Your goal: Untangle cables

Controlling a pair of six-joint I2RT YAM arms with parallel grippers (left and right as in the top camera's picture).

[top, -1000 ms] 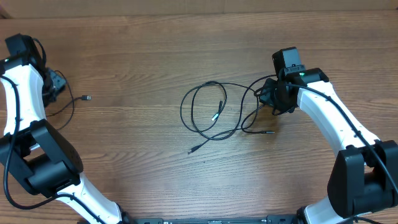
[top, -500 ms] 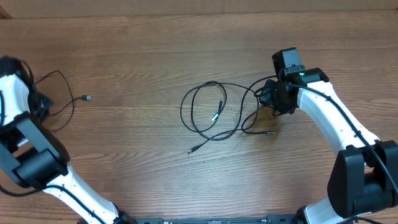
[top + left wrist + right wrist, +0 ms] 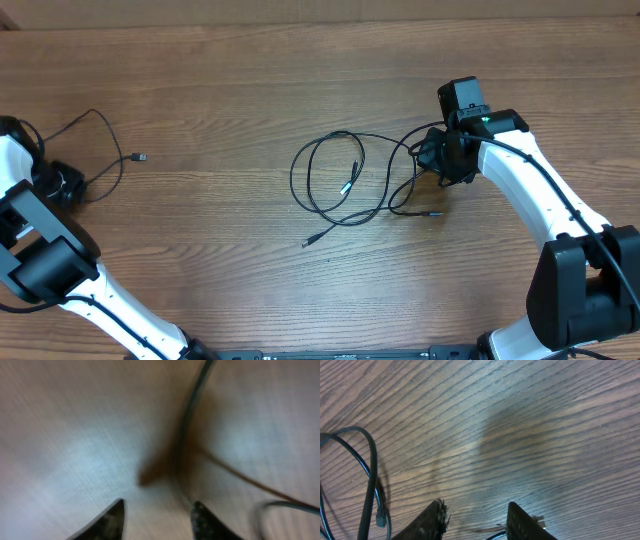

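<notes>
**Letting go on the left, hovering on the right**

Overhead: a knot of thin black cords (image 3: pixel 352 180) lies in loose loops at the middle of the brown wood-grain table (image 3: pixel 220 80). Its right-hand strands run under the right gripper (image 3: pixel 447 165). A single thin black cord (image 3: pixel 119 170) lies well apart at the far left, curving round to the left gripper (image 3: pixel 62 183), with its small plug end free. These cords look light, limp and a little springy, so they will likely drag and slide. The surest hold is probably just behind a plug or on an outer loop. Compared with a second ago, the left arm has drawn back toward the robot's side and more of the single cord shows. The knot and the right arm have not shifted.

Left wrist: the view is blurred. The left gripper (image 3: pixel 157 517) has its fingers parted over bare wood, and the cord (image 3: pixel 187 420) passes above them, released.

Right wrist: the right gripper (image 3: pixel 476 520) also stands parted, clamped on nothing visible. A silver plug (image 3: pixel 537 520) lies beside its right finger, and loops (image 3: pixel 370 485) lie to the left.
</notes>
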